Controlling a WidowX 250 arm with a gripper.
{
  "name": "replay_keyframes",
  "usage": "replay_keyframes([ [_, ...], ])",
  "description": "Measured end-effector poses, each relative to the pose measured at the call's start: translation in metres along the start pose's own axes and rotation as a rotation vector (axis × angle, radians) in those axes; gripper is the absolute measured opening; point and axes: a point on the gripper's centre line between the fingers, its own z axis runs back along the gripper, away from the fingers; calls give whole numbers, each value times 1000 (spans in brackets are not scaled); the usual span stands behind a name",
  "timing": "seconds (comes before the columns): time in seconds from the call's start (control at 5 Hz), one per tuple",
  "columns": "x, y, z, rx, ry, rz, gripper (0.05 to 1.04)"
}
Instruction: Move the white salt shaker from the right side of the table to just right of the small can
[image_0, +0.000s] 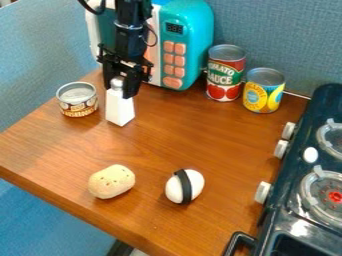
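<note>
White shaker (120, 110) with silver top: upper left of the frame, upright, held at its top by the black gripper (118, 90), fingers parted only by the top's width. Short tin (78, 106): just left of shaker. Teal toy microwave (202, 47): top centre. Red-labelled can (225, 77), yellow-labelled can (264, 95): upper right. Tan potato-like item (111, 181): lower left. White ovoid (194, 185), black band: lower centre. Dark stove (284, 217): right edge.

Black arm (128, 31), vertical, tool (119, 90) pointing down
</note>
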Motion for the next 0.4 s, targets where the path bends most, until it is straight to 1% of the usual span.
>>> replay_keyframes([
  [0.2, 1, -3, -2, -32, -11, -8, 983],
  [0.4, -3, 1, -8, -61, -8, 13, 1009],
])
